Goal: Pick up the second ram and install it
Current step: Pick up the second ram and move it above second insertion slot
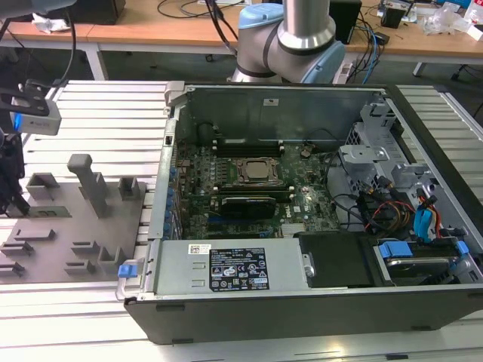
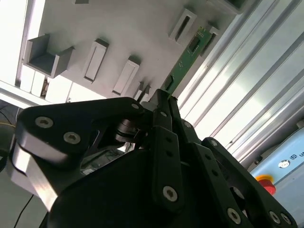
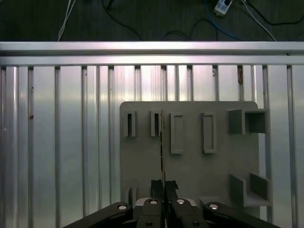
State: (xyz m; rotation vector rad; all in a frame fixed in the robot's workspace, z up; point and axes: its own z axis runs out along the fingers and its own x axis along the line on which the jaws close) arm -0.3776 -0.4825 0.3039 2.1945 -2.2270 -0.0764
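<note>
Closed end effector (image 2: 165,98) gripping second ram (image 2: 187,58) by one end, held over grey fixture plate (image 3: 190,164)

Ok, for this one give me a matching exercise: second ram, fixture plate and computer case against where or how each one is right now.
Things:
1. second ram
2. grey fixture plate
3. computer case

States:
A. at the exterior view's left, bearing slotted blocks
B. side open, motherboard exposed
C. clamped in the gripper

Pairs: 1-C, 2-A, 3-B
</note>
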